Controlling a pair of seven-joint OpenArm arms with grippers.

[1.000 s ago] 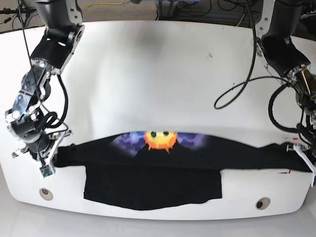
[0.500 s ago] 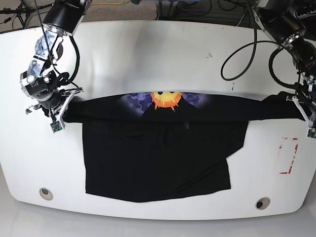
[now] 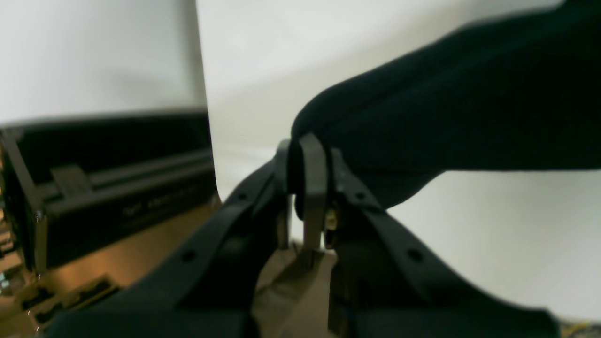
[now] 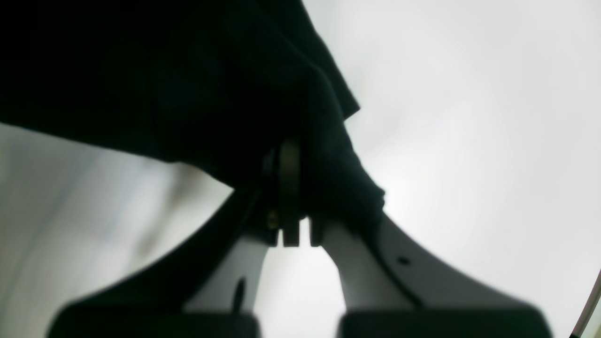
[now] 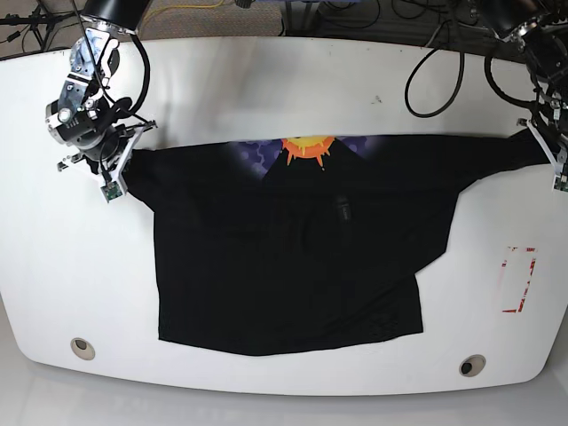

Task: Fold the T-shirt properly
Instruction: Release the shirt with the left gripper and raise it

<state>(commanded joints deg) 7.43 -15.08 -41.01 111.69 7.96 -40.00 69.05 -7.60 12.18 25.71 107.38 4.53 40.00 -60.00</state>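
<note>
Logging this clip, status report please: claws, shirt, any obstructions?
Both claws, left and right, shut on T-shirt sleeve ends. Shirt stretched between them, body flat on table. Nothing in the way.

Robotics lab, as I see it.
My two arms flank a white desk [image 5: 266, 98]; loose cables [image 5: 426, 80] trail behind.

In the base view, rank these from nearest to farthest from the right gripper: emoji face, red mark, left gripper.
From the right gripper, at the view's left:
1. Emoji face, top centre of the T-shirt.
2. Red mark, on the table's right side.
3. Left gripper, far right edge.
</note>
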